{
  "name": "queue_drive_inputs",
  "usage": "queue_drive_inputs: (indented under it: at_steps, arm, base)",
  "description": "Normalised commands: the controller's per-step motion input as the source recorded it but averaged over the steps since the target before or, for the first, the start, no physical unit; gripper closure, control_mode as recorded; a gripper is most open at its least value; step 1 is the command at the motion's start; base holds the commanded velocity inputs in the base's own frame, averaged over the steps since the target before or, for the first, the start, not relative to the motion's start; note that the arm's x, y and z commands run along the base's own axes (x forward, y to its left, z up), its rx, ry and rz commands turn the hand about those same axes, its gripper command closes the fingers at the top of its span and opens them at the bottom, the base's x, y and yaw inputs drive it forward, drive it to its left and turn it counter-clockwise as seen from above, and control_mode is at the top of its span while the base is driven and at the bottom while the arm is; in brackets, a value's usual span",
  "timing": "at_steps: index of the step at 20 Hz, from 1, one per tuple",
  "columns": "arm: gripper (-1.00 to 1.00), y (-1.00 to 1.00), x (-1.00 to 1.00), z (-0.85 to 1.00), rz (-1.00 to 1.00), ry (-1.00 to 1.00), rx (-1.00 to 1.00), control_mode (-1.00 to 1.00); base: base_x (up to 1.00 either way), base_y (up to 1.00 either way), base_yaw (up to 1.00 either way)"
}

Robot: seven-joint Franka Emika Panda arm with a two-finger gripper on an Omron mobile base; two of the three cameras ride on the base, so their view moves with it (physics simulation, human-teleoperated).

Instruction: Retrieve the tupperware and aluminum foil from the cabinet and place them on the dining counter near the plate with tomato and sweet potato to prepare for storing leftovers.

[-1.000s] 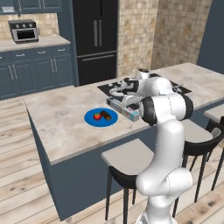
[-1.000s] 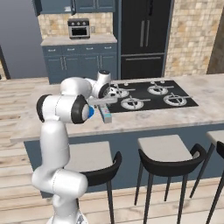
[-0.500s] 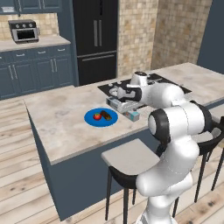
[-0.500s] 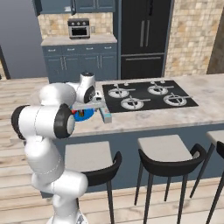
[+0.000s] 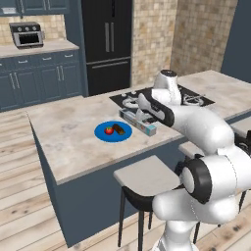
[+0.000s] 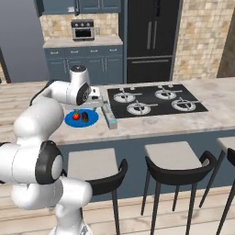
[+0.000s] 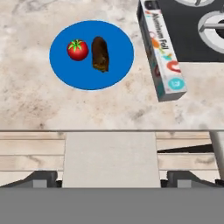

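The aluminum foil (image 7: pixel 161 54) is lying flat on the dining counter (image 5: pixel 73 142), just beside the plate (image 7: pixel 61 65) and with its far end running along the edge of the black cooktop (image 6: pixel 156 98). The plate is carrying the tomato (image 7: pixel 77 49) and the sweet potato (image 7: pixel 100 54), side by side and not quite touching. The tupperware is not appearing on the counter near the plate, so that half of the job is judged outstanding. The gripper (image 7: pixel 111 177) is standing wide and empty, its two dark tips showing well apart at the bottom of the hand view, above the counter's near edge and a stool seat (image 7: pixel 109 157). As a handling judgement, the foil box is likely light and stiff, a cardboard shell that dents under hard pressure; taking it across the narrow width near mid-length would keep it balanced, since a grip at one end would let the long box tip. The smooth printed faces may slip a little under the pads. Compared with a second ago, the arm is reaching differently: its elbow has swung out and the hand has drawn back from the box, while box and plate are lying where they were.
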Motion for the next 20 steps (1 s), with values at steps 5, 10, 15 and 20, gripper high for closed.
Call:
queue_drive_inputs:
  at_steps: [5,10,15,20]
  arm:
    - [-1.00,0.00,-0.62,0.95,-0.05,-0.04,0.00,-1.00]
    - [-1.00,0.07,-0.92,0.31,-0.01,-0.06,0.00,-1.00]
    - [-1.00,0.22,-0.95,0.00,0.00,-0.26,-0.03,-1.00]
    - [-1.00,0.20,-0.21,0.02,0.00,-0.08,0.00,1.00]
  base:
    - [0.00,0.00,0.00]
    - [0.00,0.00,0.00]
    - [0.00,0.00,0.00]
    - [-0.05,0.19,0.00]
